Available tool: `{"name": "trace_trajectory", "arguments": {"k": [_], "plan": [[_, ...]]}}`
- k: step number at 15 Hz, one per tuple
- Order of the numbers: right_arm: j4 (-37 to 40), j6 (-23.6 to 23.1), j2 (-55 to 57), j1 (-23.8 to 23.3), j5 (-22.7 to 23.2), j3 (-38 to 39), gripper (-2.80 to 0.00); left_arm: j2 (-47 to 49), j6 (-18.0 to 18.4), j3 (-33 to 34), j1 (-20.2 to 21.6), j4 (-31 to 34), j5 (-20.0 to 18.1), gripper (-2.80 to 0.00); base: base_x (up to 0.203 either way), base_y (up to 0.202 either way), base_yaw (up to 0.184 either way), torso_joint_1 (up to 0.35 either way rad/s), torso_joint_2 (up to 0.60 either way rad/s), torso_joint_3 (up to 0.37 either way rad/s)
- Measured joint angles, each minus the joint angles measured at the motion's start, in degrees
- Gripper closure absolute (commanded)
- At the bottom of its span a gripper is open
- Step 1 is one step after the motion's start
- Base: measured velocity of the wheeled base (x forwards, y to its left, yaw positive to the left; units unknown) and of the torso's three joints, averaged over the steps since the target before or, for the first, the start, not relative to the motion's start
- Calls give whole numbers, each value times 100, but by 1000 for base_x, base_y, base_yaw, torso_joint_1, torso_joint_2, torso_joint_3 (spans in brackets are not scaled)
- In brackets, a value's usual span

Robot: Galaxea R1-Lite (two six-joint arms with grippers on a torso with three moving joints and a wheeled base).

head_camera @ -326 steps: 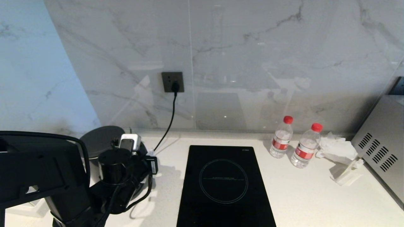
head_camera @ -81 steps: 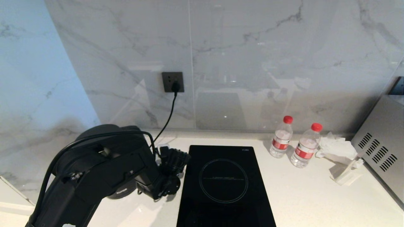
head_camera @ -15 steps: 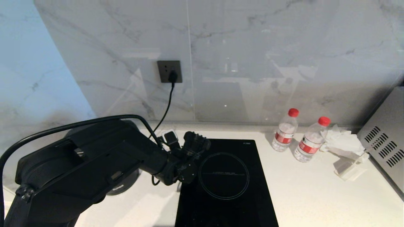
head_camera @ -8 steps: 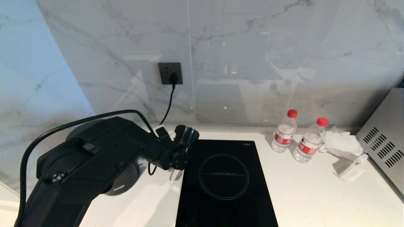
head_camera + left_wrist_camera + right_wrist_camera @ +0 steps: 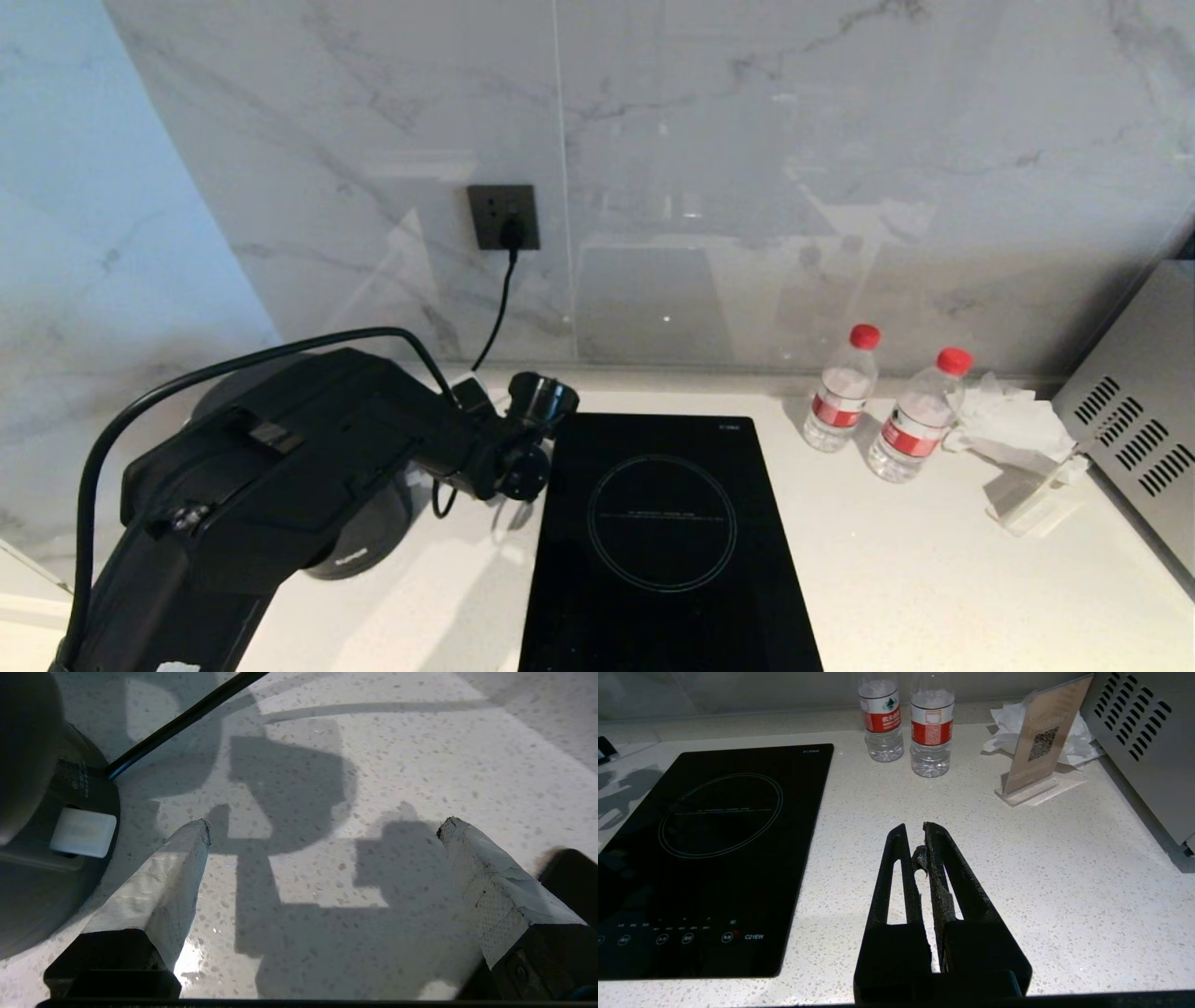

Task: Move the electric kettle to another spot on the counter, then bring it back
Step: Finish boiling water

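Observation:
The electric kettle [image 5: 369, 537] stands at the left of the counter [image 5: 934, 579], mostly hidden behind my left arm; its glossy black lower body with white lettering shows. In the left wrist view the kettle [image 5: 42, 868] sits at the frame's edge, just outside one finger [image 5: 182, 858]. My left gripper [image 5: 324, 828] is open over bare counter [image 5: 373, 765], with nothing between its taped fingers. In the head view only its wrist [image 5: 518, 448] shows, between kettle and hob. My right gripper [image 5: 916, 828] is shut and empty above the counter [image 5: 1017, 858] beside the hob.
A black glass hob [image 5: 663, 532] lies in the middle. The black cord [image 5: 495, 317] runs from the wall socket [image 5: 504, 219] down towards the kettle. Two water bottles [image 5: 840, 392], tissues [image 5: 1013, 420], a card stand [image 5: 1032, 504] and a metal appliance [image 5: 1139, 448] are at the right.
My left wrist has drawn back leftwards off the hob's corner towards the kettle, fingers still open. The head view has shifted slightly. The kettle has stayed where it stands.

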Motion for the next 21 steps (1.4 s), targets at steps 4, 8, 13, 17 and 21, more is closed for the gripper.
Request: {"name": "trace_trajectory", "arguments": {"k": [4, 8, 13, 17, 21], "plan": [[2, -2, 0, 0, 3, 0, 0, -129, -160, 225, -7, -27, 160, -280, 0, 0, 0, 0, 0, 0], [0, -2, 0, 0, 2, 0, 0, -160, -329, 394, 115, -33, 179, -280, 0, 0, 0, 0, 0, 0], [0, 0, 0, 0, 2, 0, 0, -154, -355, 361, 298, -48, 198, -280, 0, 0, 0, 0, 0, 0], [0, -1, 0, 0, 0, 0, 0, -160, -388, 345, 390, -52, 198, -280, 0, 0, 0, 0, 0, 0], [0, 0, 0, 0, 0, 0, 0, -146, -370, 343, 358, -35, 202, -280, 0, 0, 0, 0, 0, 0]]}}
